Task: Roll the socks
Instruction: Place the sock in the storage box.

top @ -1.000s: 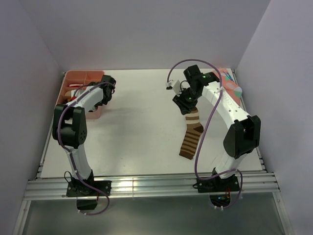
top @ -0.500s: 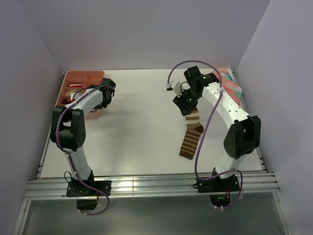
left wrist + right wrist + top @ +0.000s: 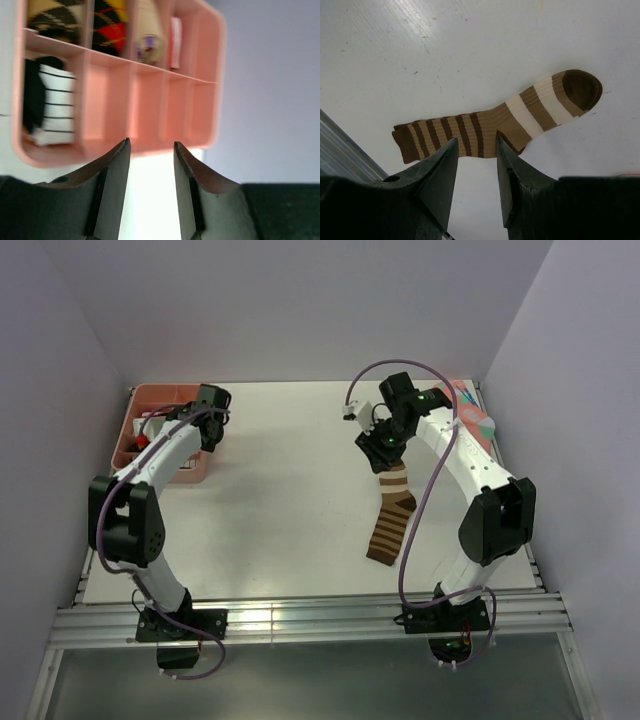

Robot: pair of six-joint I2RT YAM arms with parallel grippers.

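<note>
Brown-and-tan sock (image 3: 392, 510): lies flat and unrolled on the white surface (image 3: 280, 510), right of centre
Right tool (image 3: 476, 142): jaws apart, grasping nothing, hovering above the sock and clear of it
Left tool (image 3: 150, 145): released and empty, above the pink tray (image 3: 215, 85)
White black-striped sock (image 3: 56, 107): bundled in a corner compartment of the tray
Pink dotted sock (image 3: 472, 410): at the far right edge

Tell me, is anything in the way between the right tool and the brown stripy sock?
No, nothing visible is in the way. The right tool hangs above the brown stripy sock with its jaws apart and empty. The sock lies flat on the white table, uncovered.
</note>
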